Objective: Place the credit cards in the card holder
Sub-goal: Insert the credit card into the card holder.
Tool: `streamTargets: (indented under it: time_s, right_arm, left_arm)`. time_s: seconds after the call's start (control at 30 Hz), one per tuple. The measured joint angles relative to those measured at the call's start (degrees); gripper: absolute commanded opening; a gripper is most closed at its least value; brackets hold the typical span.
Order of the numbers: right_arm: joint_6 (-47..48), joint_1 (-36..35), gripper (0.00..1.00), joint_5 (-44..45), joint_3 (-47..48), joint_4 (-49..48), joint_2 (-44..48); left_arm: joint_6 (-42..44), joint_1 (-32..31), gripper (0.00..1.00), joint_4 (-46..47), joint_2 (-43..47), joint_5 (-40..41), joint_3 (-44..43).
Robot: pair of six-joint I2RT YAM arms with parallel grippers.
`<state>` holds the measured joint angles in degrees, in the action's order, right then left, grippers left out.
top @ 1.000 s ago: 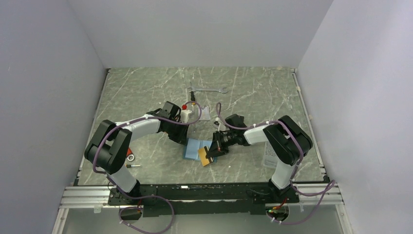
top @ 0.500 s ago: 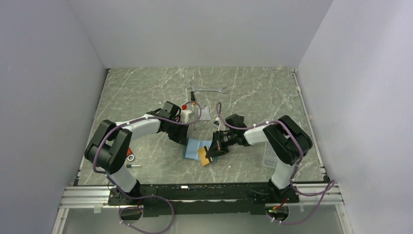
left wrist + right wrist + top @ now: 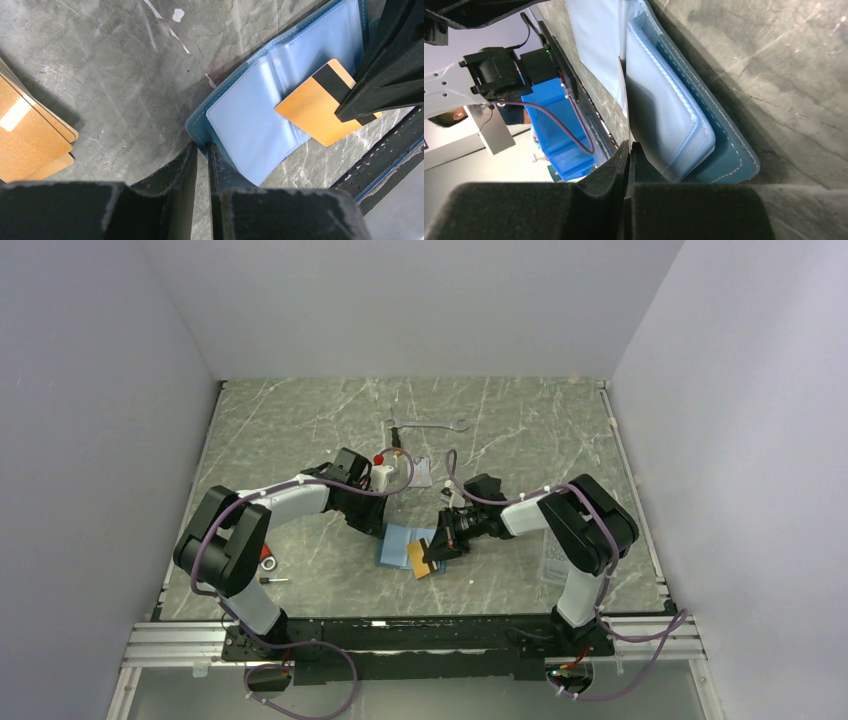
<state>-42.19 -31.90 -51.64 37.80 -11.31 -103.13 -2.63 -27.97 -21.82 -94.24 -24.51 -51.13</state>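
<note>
Only the right arm's elbow has edged leftward. Spare credit cards lie near the open card holder; left gripper pinches its left edge; right gripper clamps an orange credit card over its right half.

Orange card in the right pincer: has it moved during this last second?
No. In the top view the orange card overlaps the near right corner of the card holder as before, equally far from the wrench.
</note>
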Motion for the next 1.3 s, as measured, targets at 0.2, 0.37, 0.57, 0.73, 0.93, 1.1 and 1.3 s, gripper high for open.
streamTargets:
  time_s: [0.2, 0.37, 0.57, 0.73, 0.93, 1.1, 1.3]
  right_arm:
    - [-0.7, 0.0, 0.00, -0.4, 0.4, -0.8, -0.8]
    - [-1.3, 0.0, 0.00, -0.5, 1.0, -1.8, -1.7]
    - [-1.9, 0.0, 0.00, -0.4, 2.3, -2.2, -3.0]
    - [-2.0, 0.0, 0.00, -0.2, 2.8, -2.3, -3.7]
    - [-2.8, 0.0, 0.00, 0.5, 3.0, -2.8, -3.8]
    - [-4.5, -0.5, 0.00, 2.8, 3.4, -4.3, -3.9]
    - [-7.0, -1.9, 0.00, 5.9, 3.4, -7.1, -3.9]
  left_arm:
    - [0.0, 0.0, 0.18, 0.0, 0.0, 0.0, 0.0]
    - [0.0, 0.0, 0.18, 0.0, 0.0, 0.0, 0.0]
    - [0.0, -0.1, 0.17, 0.1, 0.0, 0.0, 0.0]
    - [0.0, -0.2, 0.17, 0.1, 0.0, 0.0, 0.0]
    - [0.0, -0.2, 0.17, 0.1, 0.0, 0.0, 0.0]
    - [0.0, -0.3, 0.17, 0.4, 0.3, 0.0, 0.3]
    - [0.0, -0.3, 0.17, 1.4, 1.0, -0.1, 1.3]
